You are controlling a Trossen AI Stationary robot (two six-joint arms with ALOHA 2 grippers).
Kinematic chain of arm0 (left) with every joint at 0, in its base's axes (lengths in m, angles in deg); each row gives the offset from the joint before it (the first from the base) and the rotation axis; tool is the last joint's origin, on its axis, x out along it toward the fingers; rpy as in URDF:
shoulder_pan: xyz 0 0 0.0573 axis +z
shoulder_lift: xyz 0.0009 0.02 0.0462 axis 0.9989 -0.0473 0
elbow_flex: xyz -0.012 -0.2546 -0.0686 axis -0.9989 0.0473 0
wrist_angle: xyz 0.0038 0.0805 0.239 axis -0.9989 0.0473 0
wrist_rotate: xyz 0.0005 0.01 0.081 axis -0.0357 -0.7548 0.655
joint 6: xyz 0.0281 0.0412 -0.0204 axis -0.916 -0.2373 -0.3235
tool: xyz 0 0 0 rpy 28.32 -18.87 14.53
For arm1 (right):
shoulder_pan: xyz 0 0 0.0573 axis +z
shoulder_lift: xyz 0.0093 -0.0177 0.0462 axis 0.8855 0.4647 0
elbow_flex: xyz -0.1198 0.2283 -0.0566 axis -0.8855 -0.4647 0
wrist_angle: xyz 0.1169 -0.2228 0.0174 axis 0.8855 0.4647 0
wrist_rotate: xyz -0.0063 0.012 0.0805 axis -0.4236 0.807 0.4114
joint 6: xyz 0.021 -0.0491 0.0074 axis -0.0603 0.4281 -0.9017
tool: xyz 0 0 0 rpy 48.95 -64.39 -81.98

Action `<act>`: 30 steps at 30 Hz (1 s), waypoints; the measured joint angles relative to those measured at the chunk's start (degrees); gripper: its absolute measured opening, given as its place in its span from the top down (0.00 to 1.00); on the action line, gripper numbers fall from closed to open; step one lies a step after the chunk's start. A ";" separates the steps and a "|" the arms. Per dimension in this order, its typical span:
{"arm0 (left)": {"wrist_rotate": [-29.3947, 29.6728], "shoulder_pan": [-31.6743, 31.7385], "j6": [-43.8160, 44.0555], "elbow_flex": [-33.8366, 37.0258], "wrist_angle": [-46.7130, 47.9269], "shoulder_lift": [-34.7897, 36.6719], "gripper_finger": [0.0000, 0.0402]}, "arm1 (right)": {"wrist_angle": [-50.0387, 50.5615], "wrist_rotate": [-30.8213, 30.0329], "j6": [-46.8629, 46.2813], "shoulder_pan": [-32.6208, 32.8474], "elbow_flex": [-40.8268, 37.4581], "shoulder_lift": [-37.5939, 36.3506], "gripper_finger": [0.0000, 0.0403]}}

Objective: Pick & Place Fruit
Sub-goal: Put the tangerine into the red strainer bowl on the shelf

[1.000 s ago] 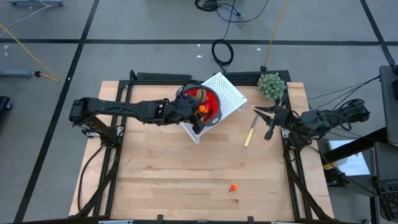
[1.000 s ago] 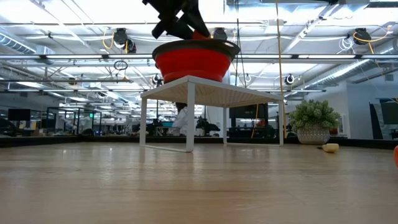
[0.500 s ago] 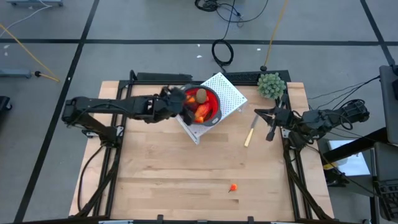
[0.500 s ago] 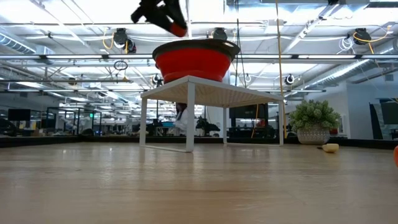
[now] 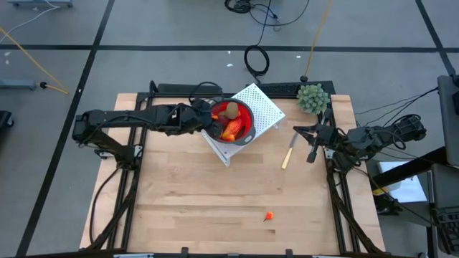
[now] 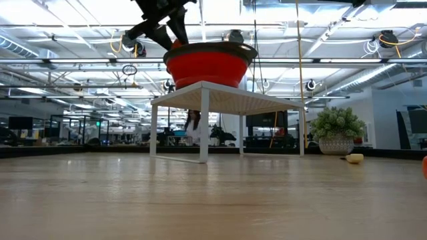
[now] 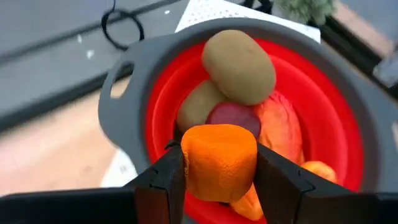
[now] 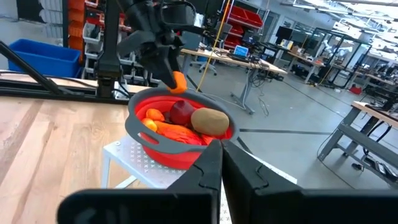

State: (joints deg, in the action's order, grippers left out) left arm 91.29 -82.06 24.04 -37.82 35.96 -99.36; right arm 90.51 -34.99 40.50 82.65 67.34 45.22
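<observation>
A red bowl with a grey rim stands on a white perforated stand at the table's far middle. In it lie two brown ovals, a dark red ball, a red-and-yellow piece and orange bits. My left gripper is over the bowl's left rim, shut on an orange piece. That piece also shows in the right wrist view. Another tiny orange bit lies on the table near the front edge. My right gripper waits shut and empty at the table's right. My left gripper pinches the orange piece by its two opposite sides between its two fingers. The fingers slant down from the table's left. The piece is lifted clear, just above the bowl's left rim.
A pale-handled knife lies on the table between the stand and my right gripper. A green bushy plant in a pot stands at the far right corner. The stand raises the bowl well above the tabletop.
My left gripper, shut on the orange piece throughout, has drawn back from over the bowl's middle toward the table's left. It has then eased back to the bowl's left rim. My right arm has kept still.
</observation>
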 joint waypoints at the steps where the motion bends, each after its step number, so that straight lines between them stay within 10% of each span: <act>1: 0.27 -0.02 -2.98 0.00 -0.14 0.00 0.63 | 0.05 0.00 -0.27 0.01 0.00 0.00 1.00; 10: -4.82 -1.64 -24.55 -0.02 -0.05 0.00 0.63 | 0.35 -0.02 -1.19 0.01 0.00 -0.02 1.00; 30: -8.83 -0.98 -22.10 0.31 0.93 -0.02 0.63 | 0.35 -0.02 -1.21 0.01 0.00 -0.02 1.00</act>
State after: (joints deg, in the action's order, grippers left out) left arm 82.46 -83.04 1.94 -37.52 36.89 -99.38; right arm 90.86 -35.01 39.30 82.66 67.34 45.19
